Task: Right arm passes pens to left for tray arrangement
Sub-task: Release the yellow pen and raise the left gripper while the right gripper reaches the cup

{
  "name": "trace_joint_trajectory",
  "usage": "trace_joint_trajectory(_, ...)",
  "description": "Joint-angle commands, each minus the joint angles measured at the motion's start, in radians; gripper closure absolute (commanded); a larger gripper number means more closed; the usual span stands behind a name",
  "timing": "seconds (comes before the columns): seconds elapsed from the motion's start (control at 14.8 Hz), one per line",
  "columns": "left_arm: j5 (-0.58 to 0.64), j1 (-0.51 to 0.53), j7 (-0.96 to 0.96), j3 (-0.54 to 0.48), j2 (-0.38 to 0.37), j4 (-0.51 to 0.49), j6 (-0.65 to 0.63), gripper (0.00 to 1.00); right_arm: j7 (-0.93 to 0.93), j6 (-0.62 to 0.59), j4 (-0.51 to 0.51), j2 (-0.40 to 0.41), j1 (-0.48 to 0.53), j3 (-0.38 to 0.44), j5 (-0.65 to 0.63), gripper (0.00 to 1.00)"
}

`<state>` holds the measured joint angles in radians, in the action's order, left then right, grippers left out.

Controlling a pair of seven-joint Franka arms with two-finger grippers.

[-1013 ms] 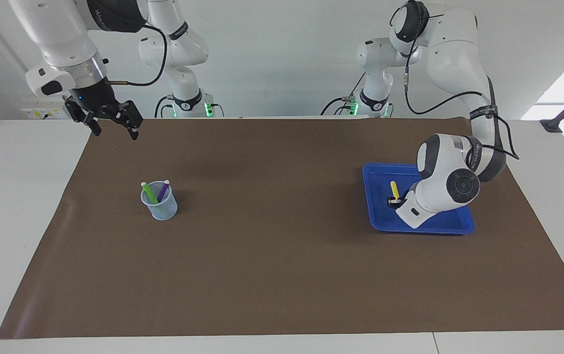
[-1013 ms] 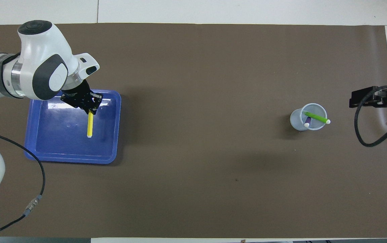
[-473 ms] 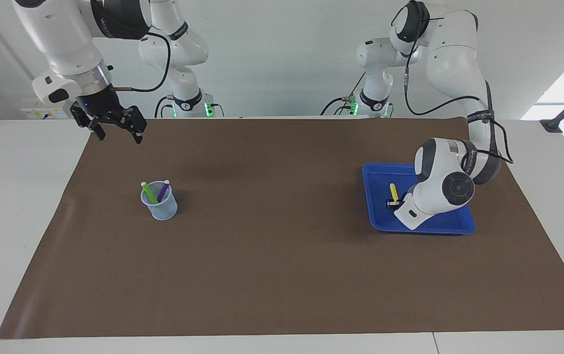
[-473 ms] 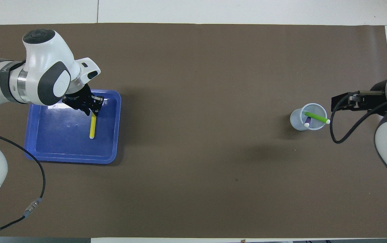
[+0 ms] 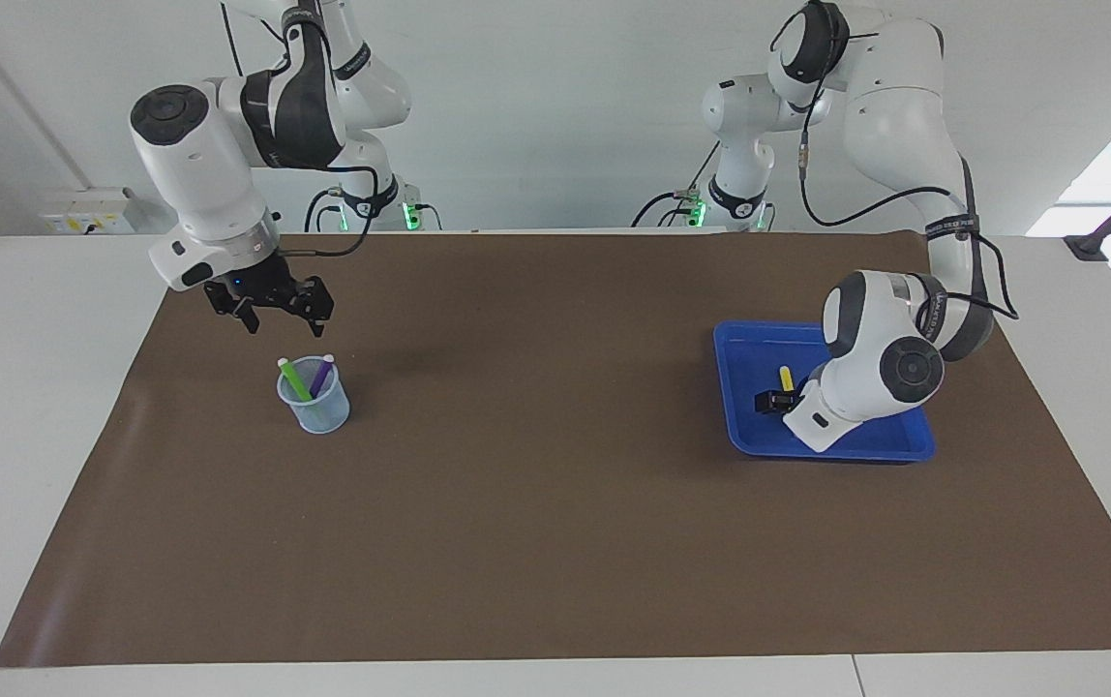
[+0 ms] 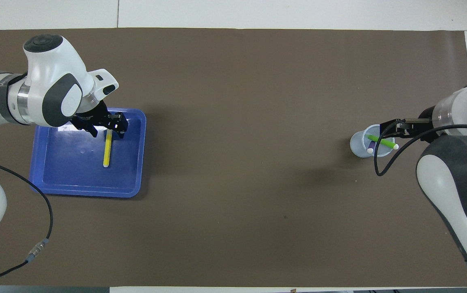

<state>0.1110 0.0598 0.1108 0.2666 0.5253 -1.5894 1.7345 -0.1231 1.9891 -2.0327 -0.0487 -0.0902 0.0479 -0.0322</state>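
Left pincer (image 5: 770,400): low inside the blue tray (image 5: 739,426), fingers spread apart, gripping nothing.
Yellow pen (image 6: 106,154): lies flat on the tray floor, one end just under the left pincer (image 6: 107,129), the pale end pointing toward the robots.
Tray: at the left arm's end of the brown mat (image 5: 536,503); the left arm's white wrist hides part of it in the facing view.
Right pincer (image 5: 280,318): in the air over the mat beside the cup (image 5: 314,402), fingers spread, empty.
Green pen (image 5: 293,378) and purple pen (image 5: 321,374): stand tilted in the cup, below the right pincer, not touched.
Surface (image 5: 33,387): white, showing around the mat.
In the way: the right arm's black cable (image 6: 384,162) loops over the cup's rim in the overhead view.
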Motion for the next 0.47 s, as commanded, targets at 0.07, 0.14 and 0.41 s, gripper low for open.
trace_joint_trajectory(0.07, 0.006, 0.008, -0.011, 0.003, -0.021, -0.009, -0.009, 0.00, -0.001, 0.100, -0.115, -0.020, -0.034, -0.002, -0.110, 0.06)
trace_joint_trajectory(0.14, 0.006, 0.008, -0.011, 0.005, -0.021, -0.009, -0.009, 0.00, -0.001, 0.121, -0.133, -0.020, -0.040, -0.002, -0.118, 0.07)
trace_joint_trajectory(0.41, -0.001, 0.017, -0.013, 0.006, -0.021, 0.012, -0.030, 0.00, -0.070, 0.226, -0.216, -0.014, -0.066, -0.002, -0.215, 0.15)
